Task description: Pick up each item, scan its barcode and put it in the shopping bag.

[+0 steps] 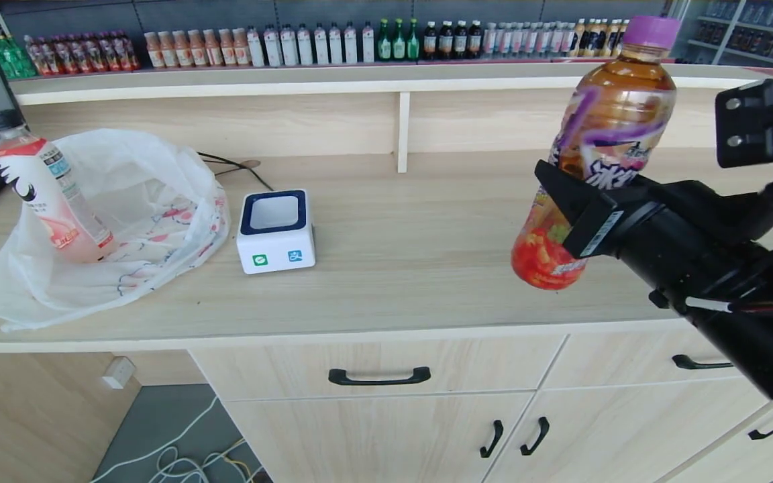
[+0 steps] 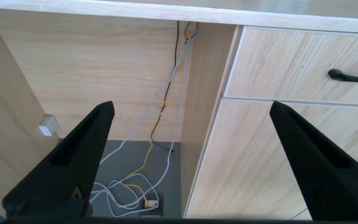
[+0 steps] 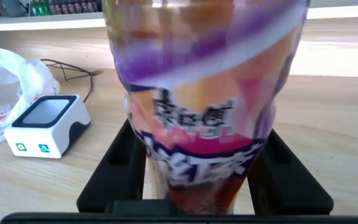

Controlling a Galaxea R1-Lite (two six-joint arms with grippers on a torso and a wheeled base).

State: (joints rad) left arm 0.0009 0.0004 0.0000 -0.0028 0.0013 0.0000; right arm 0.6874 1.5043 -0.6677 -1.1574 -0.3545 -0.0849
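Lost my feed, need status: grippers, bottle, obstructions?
Right gripper shut on purple-capped amber plastic drink bottle, above wooden counter. Left gripper open, below countertop. Nothing between bottle and white cube scanner.

Head view: high, facing forward and down across the counter [image 1: 427,268]; mid-range, with drawer fronts [image 1: 380,376] at its lower edge.
Right wrist view: above the counter, pressed close to the bottle [image 3: 204,106], facing the scanner [image 3: 45,124] and shopping bag [image 3: 5,74]. Both are shared with the head view.
Left wrist view: just above countertop height, facing the drawer fronts and floor cables [image 2: 154,143], also shared.
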